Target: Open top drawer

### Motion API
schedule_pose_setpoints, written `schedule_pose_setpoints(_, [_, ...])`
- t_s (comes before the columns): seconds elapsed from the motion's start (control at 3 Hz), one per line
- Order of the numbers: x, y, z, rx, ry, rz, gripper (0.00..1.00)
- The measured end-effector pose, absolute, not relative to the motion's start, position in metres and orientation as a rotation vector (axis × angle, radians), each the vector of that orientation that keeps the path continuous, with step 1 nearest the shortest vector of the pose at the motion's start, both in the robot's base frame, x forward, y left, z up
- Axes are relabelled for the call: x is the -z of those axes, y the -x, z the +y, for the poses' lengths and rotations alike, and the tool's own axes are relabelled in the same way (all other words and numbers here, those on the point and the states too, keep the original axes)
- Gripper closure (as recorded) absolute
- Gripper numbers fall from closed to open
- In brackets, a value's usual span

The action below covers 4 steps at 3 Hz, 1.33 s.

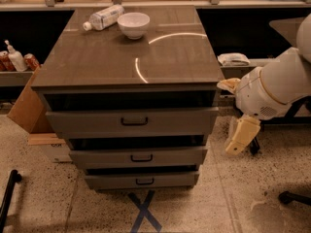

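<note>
Drawers: three. The top drawer [87,123] is widest, then a middle drawer [102,158] and a bottom drawer [112,181]. Each has one dark handle, three in all.

Worktop [170,62]: one white bowl [133,24] and one plastic bottle [103,17] on its side, both near the back.

Left shelf: one pump bottle [14,57], two red cans [31,61].

One cardboard box [24,108] left of the drawers. One blue tape X [144,210] on the near floor.

One end effector [240,136] — right of the drawers, beside the top one, apart from it.
</note>
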<state>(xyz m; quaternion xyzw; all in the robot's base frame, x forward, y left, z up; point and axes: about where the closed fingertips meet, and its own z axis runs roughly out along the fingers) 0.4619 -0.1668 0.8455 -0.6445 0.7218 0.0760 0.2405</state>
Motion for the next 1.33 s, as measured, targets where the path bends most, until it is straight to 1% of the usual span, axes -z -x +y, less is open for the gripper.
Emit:
schedule_pose_setpoints(0.33, [-0.82,-0.463,-0.154,-0.203,1.843,1.965,0.0])
schedule_pose_setpoints(0.67, [-0.775,-0.472,-0.138,-0.221,1.913,1.933,0.0])
schedule_pose_setpoints(1.0, [-0.731,-0.493,-0.126,-0.256,1.896,1.901,0.0])
schedule_pose_setpoints(1.33, [-0.729,-0.496,-0.126,-0.253,1.897,1.898,0.0])
